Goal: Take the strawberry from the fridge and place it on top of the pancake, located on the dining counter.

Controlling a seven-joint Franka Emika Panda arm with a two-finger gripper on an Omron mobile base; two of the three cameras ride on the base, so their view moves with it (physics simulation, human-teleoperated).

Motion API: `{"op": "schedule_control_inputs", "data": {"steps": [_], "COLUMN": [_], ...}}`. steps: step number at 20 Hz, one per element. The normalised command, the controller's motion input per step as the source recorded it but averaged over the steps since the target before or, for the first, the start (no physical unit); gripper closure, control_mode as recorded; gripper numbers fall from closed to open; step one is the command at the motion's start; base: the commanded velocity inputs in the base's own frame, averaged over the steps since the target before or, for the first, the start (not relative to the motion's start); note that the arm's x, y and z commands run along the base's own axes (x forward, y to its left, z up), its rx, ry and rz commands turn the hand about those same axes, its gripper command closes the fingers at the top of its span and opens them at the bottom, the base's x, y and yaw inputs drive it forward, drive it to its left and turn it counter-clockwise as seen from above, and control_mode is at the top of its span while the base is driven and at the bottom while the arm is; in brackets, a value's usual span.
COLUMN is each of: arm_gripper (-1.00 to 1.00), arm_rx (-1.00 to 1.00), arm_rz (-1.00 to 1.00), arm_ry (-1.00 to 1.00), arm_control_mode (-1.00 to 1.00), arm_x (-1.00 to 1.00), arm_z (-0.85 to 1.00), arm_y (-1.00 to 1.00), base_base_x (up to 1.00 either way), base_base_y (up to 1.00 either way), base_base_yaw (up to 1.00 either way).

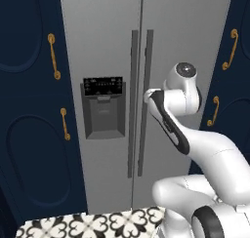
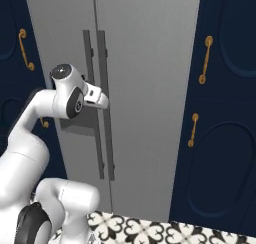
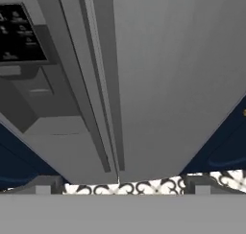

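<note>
The fridge (image 1: 185,32) is a tall grey double-door unit, and both its doors are closed. Two long vertical bar handles (image 1: 140,100) run down its middle seam, with a dark dispenser panel (image 1: 103,108) on the left door. My gripper (image 3: 122,186) is open, its two fingertips (image 3: 43,186) spread wide with nothing between them. It hangs close in front of the handles and faces the right door (image 3: 168,75). In the right base view my hand (image 2: 97,98) sits just short of the handles (image 2: 97,103). The strawberry is hidden behind the closed doors. The pancake and dining counter are out of view.
Navy cabinets with gold handles flank the fridge on the left (image 1: 29,110) and on the right (image 2: 220,113). Black-and-white patterned floor tiles (image 1: 93,225) lie at the fridge's foot. My own arm's elbow (image 1: 215,159) fills the lower right of the left base view.
</note>
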Motion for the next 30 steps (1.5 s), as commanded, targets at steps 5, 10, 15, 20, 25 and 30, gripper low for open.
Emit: {"op": "schedule_control_inputs", "data": {"steps": [5, 10, 15, 20, 25, 30], "arm_gripper": [-1.0, -1.0, -1.0, -1.0, -1.0, -1.0], "arm_rx": [-0.01, -0.01, -0.01, 0.0, -0.01, -0.01], "arm_rz": [0.0, 0.0, 0.0, 0.0, 0.0, 0.0], "arm_ry": [0.0, 0.0, 0.0, 0.0, 0.0, 0.0], "arm_control_mode": [-1.0, -1.0, -1.0, -1.0, -1.0, -1.0], "arm_x": [0.46, 0.39, 0.5, 0.72, 0.52, 0.43], "arm_z": [-0.23, -0.31, -0.29, -0.14, -0.14, -0.26], "arm_y": [0.02, 0.02, 0.01, 0.0, 0.08, 0.03], "base_base_x": [0.0, 0.0, 0.0, 0.0, 0.0, 0.0], "base_base_y": [0.0, 0.0, 0.0, 0.0, 0.0, 0.0], "base_base_yaw": [0.0, 0.0, 0.0, 0.0, 0.0, 0.0]}}
